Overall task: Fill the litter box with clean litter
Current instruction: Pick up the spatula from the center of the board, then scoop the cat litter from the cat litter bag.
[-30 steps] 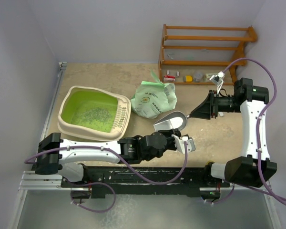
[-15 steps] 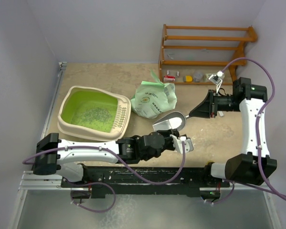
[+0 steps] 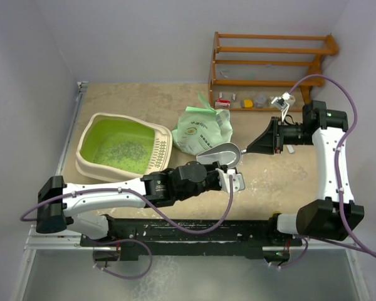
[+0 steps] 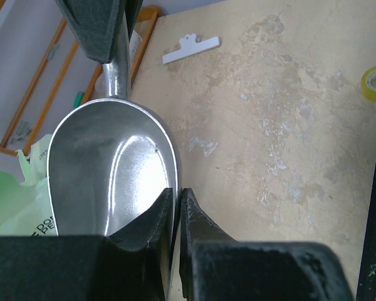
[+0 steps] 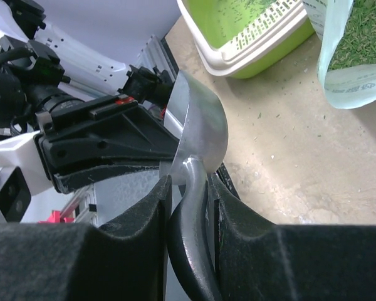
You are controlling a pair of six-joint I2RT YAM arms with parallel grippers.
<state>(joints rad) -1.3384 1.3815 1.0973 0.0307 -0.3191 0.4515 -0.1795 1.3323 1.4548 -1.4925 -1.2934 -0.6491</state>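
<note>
Rim of the empty metal scoop (image 3: 220, 152) is pinched by the left tool (image 4: 177, 193), closed tight on it; the handle is clamped by the right tool (image 5: 188, 182), narrowed around it. The litter box (image 3: 88, 160) is set on the surface (image 3: 282, 182) at the left, a thin scatter of clean litter (image 3: 122, 150) seen inside.

Place: robot lab test booth
Walls: plain pale panels (image 3: 25, 94) around a beige tabletop (image 3: 288, 182)
Mounting: black rail (image 3: 188, 227) along the near edge
Backdrop: small wooden rack (image 3: 269, 63)
</note>
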